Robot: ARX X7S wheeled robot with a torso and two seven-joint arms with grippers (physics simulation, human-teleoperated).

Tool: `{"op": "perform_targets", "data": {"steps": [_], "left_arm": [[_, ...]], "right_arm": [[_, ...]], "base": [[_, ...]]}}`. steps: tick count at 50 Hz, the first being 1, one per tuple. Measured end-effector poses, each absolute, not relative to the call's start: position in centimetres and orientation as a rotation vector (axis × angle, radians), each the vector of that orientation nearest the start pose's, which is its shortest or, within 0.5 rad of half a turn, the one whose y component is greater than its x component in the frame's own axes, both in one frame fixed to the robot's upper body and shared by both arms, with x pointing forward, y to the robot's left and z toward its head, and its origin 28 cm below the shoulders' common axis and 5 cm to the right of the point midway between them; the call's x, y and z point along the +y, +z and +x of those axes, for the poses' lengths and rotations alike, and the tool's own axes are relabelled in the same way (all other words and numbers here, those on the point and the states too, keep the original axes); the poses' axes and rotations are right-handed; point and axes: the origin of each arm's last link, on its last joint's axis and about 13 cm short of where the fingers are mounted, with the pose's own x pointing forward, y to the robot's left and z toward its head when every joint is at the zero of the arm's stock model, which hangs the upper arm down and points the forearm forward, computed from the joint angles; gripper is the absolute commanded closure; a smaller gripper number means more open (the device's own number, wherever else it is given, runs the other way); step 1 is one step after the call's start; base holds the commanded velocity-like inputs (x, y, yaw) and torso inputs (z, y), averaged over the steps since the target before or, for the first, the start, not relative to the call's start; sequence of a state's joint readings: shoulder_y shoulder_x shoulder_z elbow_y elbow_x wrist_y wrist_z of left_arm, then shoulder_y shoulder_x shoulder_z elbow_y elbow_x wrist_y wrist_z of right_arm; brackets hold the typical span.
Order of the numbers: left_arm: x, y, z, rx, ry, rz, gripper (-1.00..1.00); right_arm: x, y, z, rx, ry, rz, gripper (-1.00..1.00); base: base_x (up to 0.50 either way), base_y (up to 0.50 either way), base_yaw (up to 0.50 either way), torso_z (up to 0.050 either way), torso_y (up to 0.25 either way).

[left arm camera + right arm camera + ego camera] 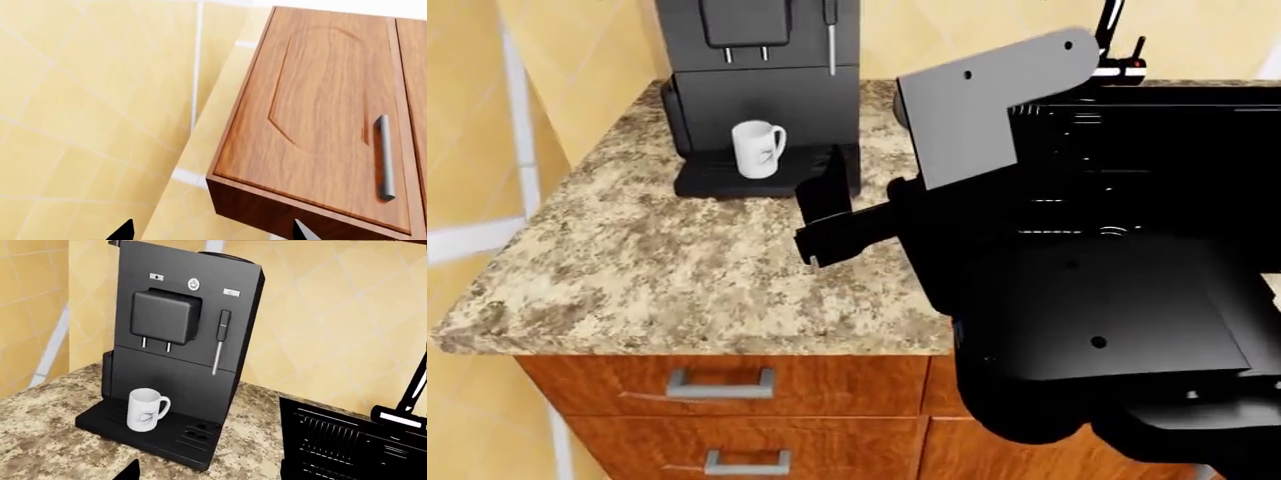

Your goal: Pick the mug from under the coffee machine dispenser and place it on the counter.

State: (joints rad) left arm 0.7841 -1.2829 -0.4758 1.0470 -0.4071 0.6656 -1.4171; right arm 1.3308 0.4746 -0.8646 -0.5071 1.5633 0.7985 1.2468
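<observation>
One mug (pixel 757 148) under two spouts (pixel 155 344); right claw (pixel 822 225) open, left claw's state unclear.

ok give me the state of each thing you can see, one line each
mug: upright on the drip tray, under the spouts, not gripped
coffee machine dispenser: upright on the counter
right gripper: short of the mug, holding nothing
cabinet door: closed
drawers: closed

Even, bright, diffuse lighting throughout; renders sharp, slight softness on the cabinet door (pixel 320 115), faint shadow beneath the mug (pixel 145 410), no glare.
</observation>
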Motion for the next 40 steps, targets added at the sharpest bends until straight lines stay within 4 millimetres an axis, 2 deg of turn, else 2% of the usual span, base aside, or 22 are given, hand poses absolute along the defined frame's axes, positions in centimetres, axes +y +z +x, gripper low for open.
{"op": "perform_targets", "data": {"steps": [12,22,40], "left_arm": [[26.4,24.8,8.7,-0.951,0.249,-0.277,-1.00],[26.4,24.8,8.7,-0.952,0.250,-0.278,-1.00],[26.4,24.8,8.7,-0.953,0.252,-0.279,-1.00]], "right_arm": [[-2.4,27.8,22.5,-0.032,0.246,-0.188,-1.00],[-2.4,27.5,22.5,-0.023,0.248,-0.200,-1.00],[-2.3,26.4,22.6,0.019,0.262,-0.201,-1.00]], "base": [[0.38,0.01,0.00,0.000,0.001],[0.28,0.27,0.00,0.000,0.001],[0.02,0.01,0.00,0.000,0.000]]}}
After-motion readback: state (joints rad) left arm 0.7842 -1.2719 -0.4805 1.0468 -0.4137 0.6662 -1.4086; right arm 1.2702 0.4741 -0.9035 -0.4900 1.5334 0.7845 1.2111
